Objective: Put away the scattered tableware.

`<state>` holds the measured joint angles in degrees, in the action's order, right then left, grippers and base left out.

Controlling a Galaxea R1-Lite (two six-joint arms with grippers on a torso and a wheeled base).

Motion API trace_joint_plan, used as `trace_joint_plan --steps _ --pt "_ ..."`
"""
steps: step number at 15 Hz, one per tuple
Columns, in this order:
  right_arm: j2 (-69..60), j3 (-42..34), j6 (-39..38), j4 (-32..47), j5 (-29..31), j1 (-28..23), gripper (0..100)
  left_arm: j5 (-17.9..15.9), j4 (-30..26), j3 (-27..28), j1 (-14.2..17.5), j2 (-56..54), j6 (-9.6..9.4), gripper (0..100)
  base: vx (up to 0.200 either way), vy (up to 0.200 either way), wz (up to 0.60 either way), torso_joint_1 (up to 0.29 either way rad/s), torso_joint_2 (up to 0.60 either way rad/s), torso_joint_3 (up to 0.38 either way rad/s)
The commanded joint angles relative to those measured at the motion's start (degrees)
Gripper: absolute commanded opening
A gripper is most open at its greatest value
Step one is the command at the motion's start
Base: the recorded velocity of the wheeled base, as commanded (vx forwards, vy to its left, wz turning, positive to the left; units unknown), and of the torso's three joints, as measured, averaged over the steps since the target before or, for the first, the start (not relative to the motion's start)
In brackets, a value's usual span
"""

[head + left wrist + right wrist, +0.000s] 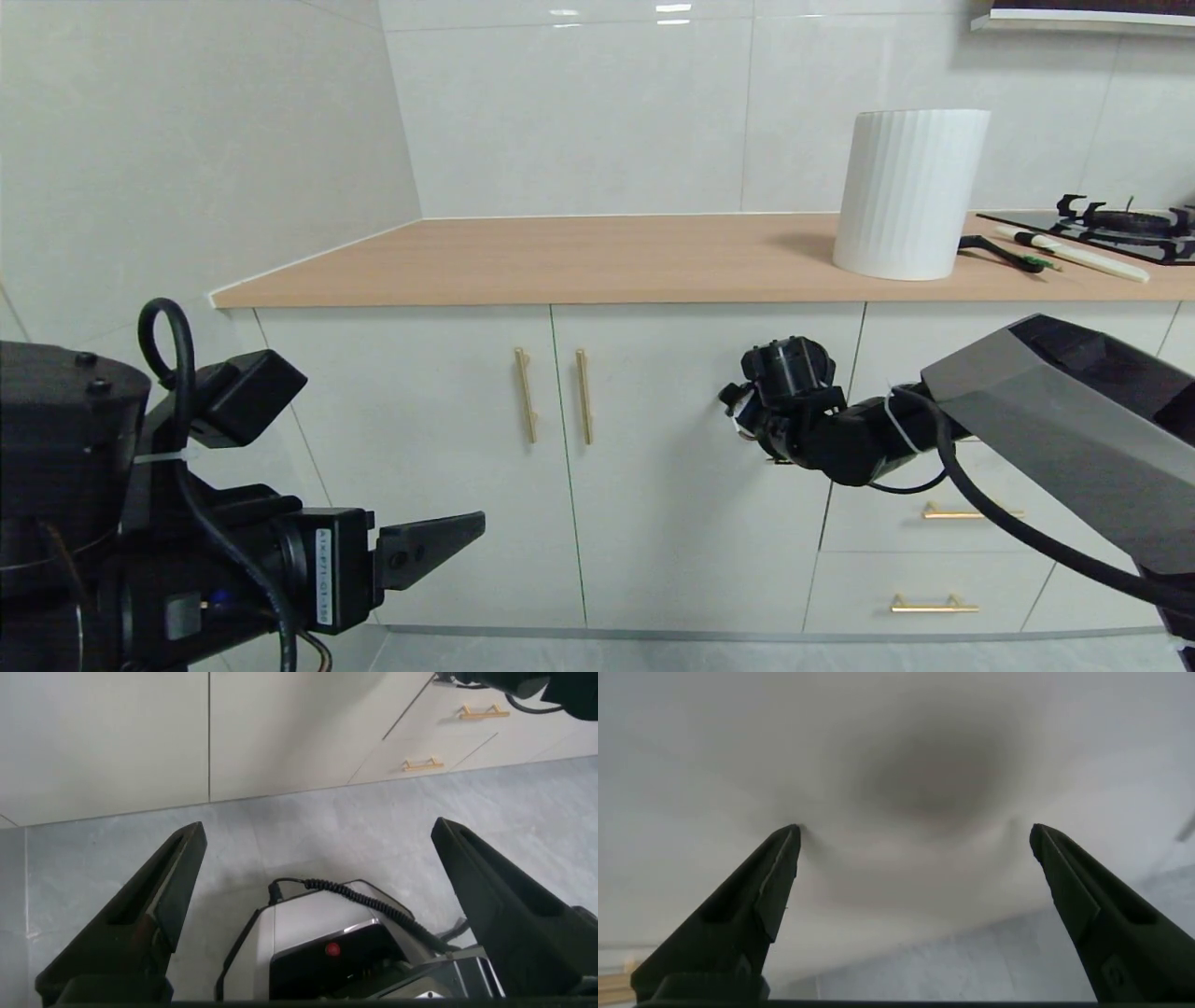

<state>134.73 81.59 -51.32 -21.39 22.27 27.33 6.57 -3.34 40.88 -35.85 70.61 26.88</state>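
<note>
Scattered tableware lies at the counter's right end: a black ladle [1004, 250], a thin green stick [1050, 263] and a long cream utensil [1083, 254], beside a tall white ribbed holder [910, 191]. My left gripper [467, 532] hangs low at the left, well below the counter, open [318, 835] over the floor. My right gripper [738, 406] is held out in front of the white cabinet door [906, 784], below the holder, open with nothing between its fingers [915, 835].
The wooden countertop [579, 257] runs from the left wall corner to a black hob [1120, 229] at the right. Below are doors with gold handles [526, 395] and drawers [934, 607]. The grey floor [374, 840] lies beneath.
</note>
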Motion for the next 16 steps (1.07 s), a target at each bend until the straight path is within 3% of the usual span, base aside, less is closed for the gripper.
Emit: trace_joint_plan --steps 1,5,6,7,10,11,12,14,16 --pt "-13.35 -9.96 2.28 0.12 -1.35 3.25 100 0.02 0.0 0.08 0.26 -0.38 0.01 100 0.0 0.0 0.0 0.0 0.0 0.0" --pt "-38.84 -27.54 14.58 -2.07 -2.32 4.92 100 0.02 0.09 0.79 2.98 -4.16 -0.95 100 0.0 0.0 0.0 0.0 0.0 0.0" --pt "-43.41 -30.53 16.69 -2.34 -2.32 4.84 100 0.02 0.09 0.79 3.86 -5.66 -2.01 100 0.0 0.0 0.0 0.0 0.0 0.0" --pt "-52.73 -35.98 21.53 -2.42 -2.32 4.31 100 0.02 0.0 -0.09 5.18 -9.0 -4.82 100 0.0 0.0 0.0 0.0 0.0 0.0" --pt "-70.75 -46.44 27.94 -1.98 -1.79 3.61 100 0.02 0.0 -2.99 5.88 -17.35 -6.49 100 0.0 0.0 0.0 0.0 0.0 0.0" --pt "-80.77 -52.59 33.66 -1.72 -1.62 0.35 100 0.28 -0.18 -5.19 8.25 -23.06 -10.01 100 0.0 0.0 0.0 0.0 0.0 0.0" --pt "-87.36 -56.1 37.61 -1.54 -1.62 -2.99 100 0.46 -0.26 -7.13 10.45 -27.45 -12.03 100 0.0 0.0 0.0 0.0 0.0 0.0" --pt "-99.75 -59.27 42.09 3.38 -1.79 -8.35 100 0.55 -0.61 -10.2 13.35 -36.86 -13.78 100 0.0 0.0 0.0 0.0 0.0 0.0" --pt "-109.24 -58.83 42.88 15.15 -1.53 -14.06 100 0.72 -2.37 -11.26 15.02 -47.93 -15.89 100 0.0 0.0 0.0 0.0 0.0 0.0"
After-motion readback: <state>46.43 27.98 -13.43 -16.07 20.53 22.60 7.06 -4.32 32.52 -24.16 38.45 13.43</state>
